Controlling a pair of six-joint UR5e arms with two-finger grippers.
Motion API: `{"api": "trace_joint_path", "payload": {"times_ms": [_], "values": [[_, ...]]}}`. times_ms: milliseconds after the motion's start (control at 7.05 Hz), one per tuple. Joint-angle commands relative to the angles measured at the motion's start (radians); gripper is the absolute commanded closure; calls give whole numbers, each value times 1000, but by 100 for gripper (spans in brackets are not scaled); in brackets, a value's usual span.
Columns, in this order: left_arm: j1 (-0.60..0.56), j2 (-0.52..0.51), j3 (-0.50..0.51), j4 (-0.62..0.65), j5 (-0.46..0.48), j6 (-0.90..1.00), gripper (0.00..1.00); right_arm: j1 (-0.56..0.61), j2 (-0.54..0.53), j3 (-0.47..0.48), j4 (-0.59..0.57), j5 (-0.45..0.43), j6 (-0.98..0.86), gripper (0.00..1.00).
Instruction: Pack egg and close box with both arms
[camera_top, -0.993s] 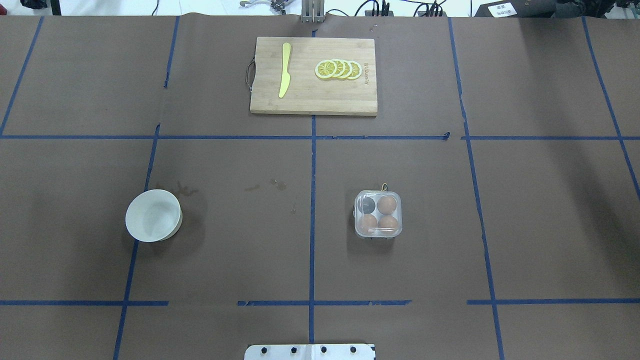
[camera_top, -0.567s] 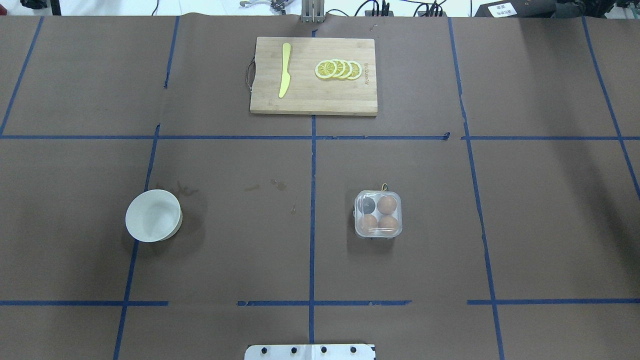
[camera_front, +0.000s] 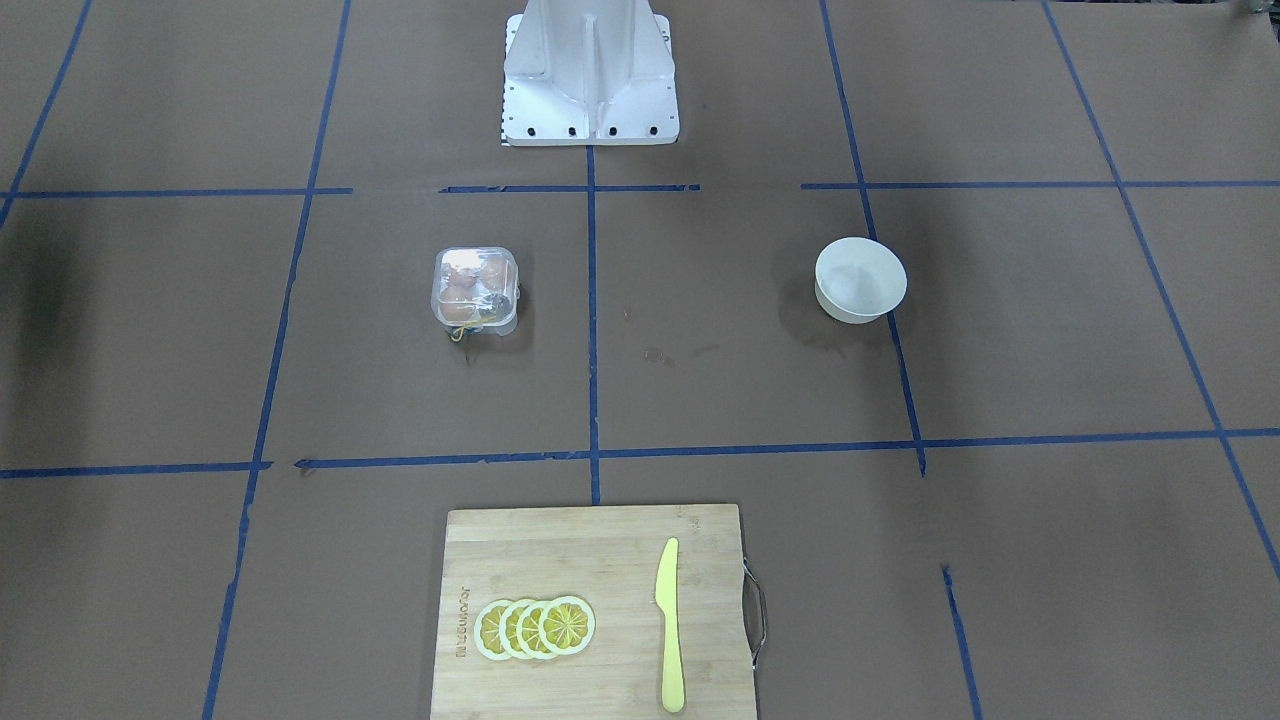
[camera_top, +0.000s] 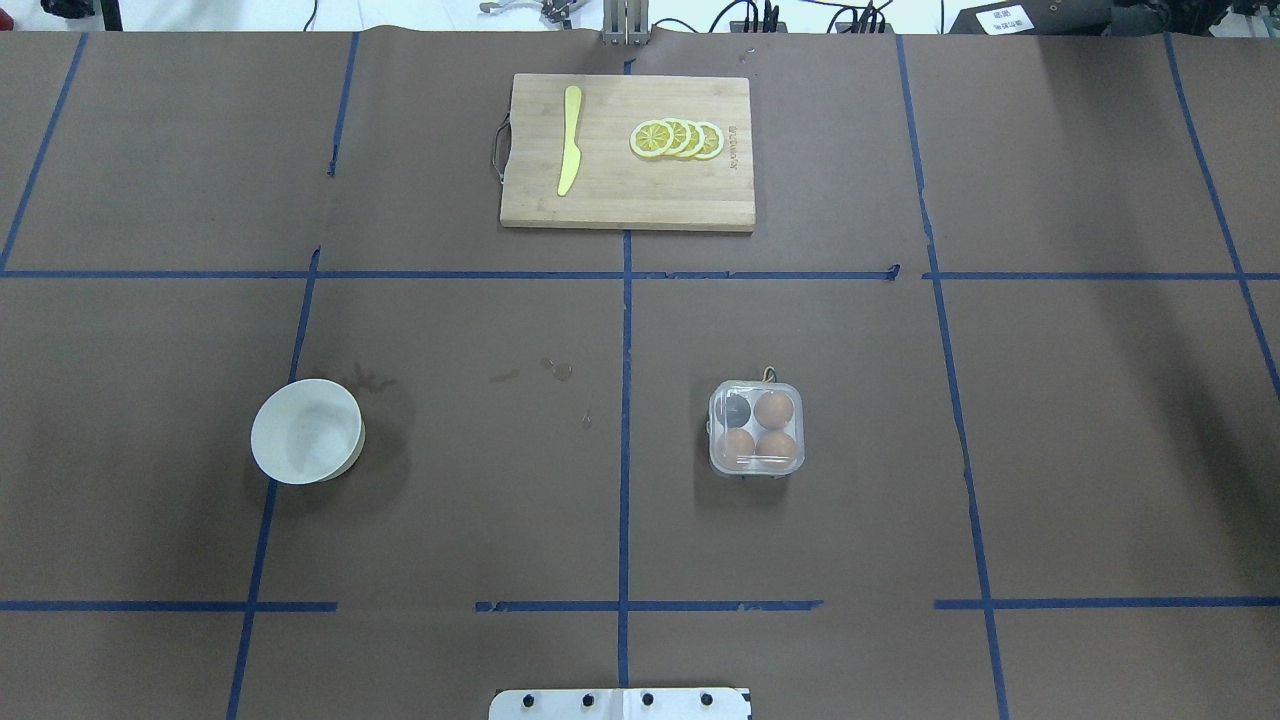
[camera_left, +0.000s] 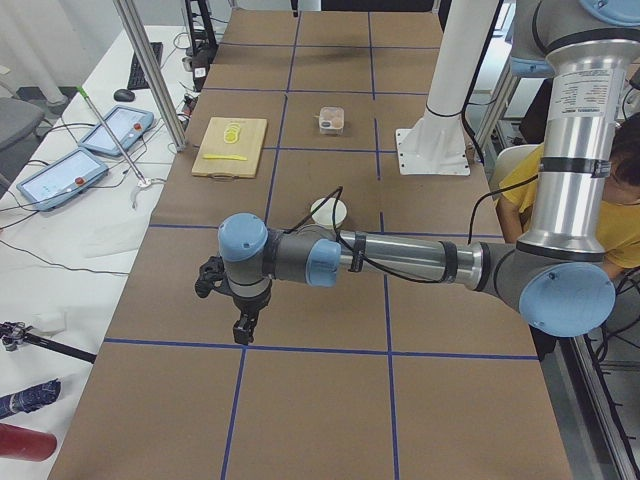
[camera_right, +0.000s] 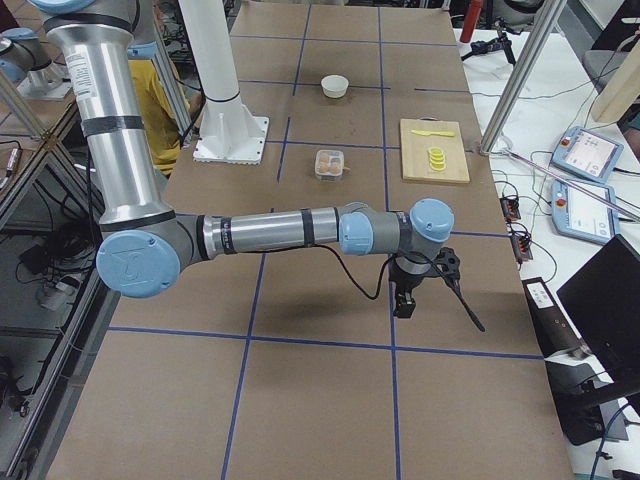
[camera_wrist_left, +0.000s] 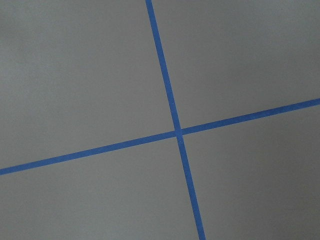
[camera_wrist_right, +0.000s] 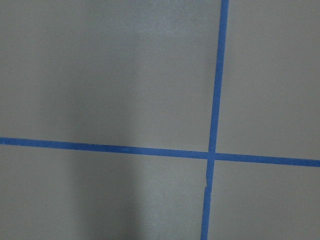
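Observation:
The clear plastic box (camera_top: 757, 471) stands right of the table's middle, its lid down over the cells. Three orange-brown eggs lie in it, one at the far right (camera_top: 773, 409) and two in the near cells (camera_top: 738, 444); the far left cell (camera_top: 737, 408) looks dark. The box also shows in the front-facing view (camera_front: 437, 290). My left gripper (camera_left: 243, 328) hangs over bare table far out on the left. My right gripper (camera_right: 405, 303) hangs far out on the right. Both show only in side views, so I cannot tell whether they are open or shut.
A round white bowl (camera_top: 258, 440) stands on the left half and looks empty. A wooden cutting board (camera_top: 610, 200) with a yellow knife (camera_top: 569, 140) and lemon slices (camera_top: 677, 138) lies at the far edge. The robot's base plate (camera_top: 620, 703) is at the near edge.

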Motion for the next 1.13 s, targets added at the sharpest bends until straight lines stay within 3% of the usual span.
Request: {"api": "trace_joint_path", "payload": {"times_ms": [0,993], "values": [[7,4,8,-2,-2,-4,0,-7,-5,31,-1,1,2,0],[8,0,5,-65,1,-2,0,-15,-22,29,-6,-18,-1,0]]}}
